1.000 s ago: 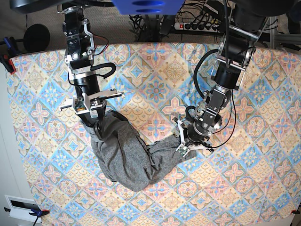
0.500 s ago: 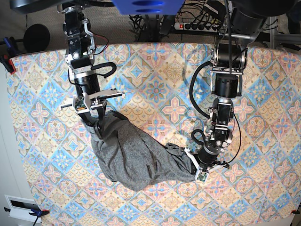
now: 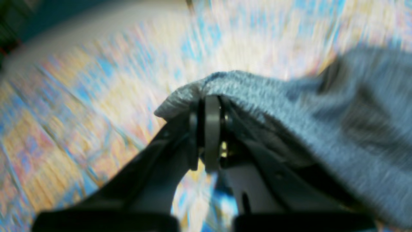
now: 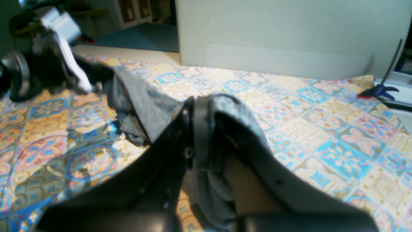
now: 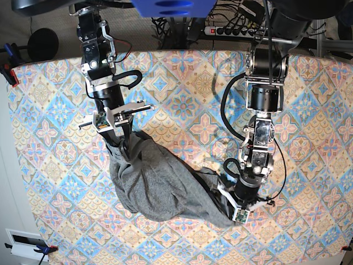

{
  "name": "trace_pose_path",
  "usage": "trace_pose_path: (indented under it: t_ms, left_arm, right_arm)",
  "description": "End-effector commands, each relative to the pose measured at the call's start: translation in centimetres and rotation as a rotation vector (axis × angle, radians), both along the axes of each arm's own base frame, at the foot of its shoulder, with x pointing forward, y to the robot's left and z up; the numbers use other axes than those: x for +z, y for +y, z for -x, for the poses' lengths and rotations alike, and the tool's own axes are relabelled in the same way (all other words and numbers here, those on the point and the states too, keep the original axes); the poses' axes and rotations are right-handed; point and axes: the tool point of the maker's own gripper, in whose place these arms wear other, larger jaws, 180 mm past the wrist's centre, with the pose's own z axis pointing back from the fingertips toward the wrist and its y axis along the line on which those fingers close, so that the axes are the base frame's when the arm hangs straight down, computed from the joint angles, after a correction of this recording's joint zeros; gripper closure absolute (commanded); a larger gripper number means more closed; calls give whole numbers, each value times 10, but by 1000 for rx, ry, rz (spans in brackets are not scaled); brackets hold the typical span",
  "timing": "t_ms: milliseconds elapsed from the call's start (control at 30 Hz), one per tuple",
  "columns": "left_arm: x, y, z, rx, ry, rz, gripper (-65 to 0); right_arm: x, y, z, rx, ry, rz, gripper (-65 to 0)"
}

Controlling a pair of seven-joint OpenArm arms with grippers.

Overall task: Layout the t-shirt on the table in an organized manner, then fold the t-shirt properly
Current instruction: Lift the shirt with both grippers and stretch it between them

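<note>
T-shirt [image 5: 160, 185] lies bunched on the tiled table [image 5: 182, 105].

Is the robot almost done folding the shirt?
Not yet. Done: both claws have grabbed the t-shirt. In hand: the left claw and right claw are shut on its edges, holding it stretched between them above the table. Left: it is bunched and wrinkled, so flattening and every fold remain.

t-shirt [image 5: 160, 187] on table [image 5: 49, 99], mid-front | right gripper [image 5: 122, 148] at its far-left end | left gripper [image 5: 231, 212] at its near-right end
</note>
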Motion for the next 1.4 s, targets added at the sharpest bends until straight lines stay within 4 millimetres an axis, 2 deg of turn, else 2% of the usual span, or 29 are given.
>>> trace_pose_path:
  t_ms: [0,200,333,467,600,767,900,1100,1233,1367]
  left_arm:
    - [47,-9,-6,-15,-136,17,0]
    - [135,-26,29,-53,-389,34,0]
    - [192,-31,60,-70,-554,36,0]
    - [235,-33,87,-82,-684,35,0]
    - [257,-35,110,-88,-759,37,0]
    - [267,-33,127,-88,-799,36,0]
    - [252,-27,129,-77,-769,-20,0]
    - [222,-21,132,-63,-692,-29,0]
    - [214,-21,134,-61,-674,-17,0]
    - [228,-26,142,-89,-765,-7,0]
  right_arm:
    - [26,-10,-8,-26,-93,-2,0]
    - [62,-17,-38,-50,-171,15,0]
    - [80,-17,-46,-50,-219,14,0]
    - [91,-17,-51,-51,-251,12,0]
    - [102,-17,-55,-51,-280,10,0]
    - [113,-39,-58,-110,-310,14,0]
    - [115,-59,-57,-163,-319,23,0]
    - [93,-101,-44,-278,-257,47,0]
    - [93,-108,-43,-295,-255,51,0]
    - [93,-108,-43,-295,-257,51,0]
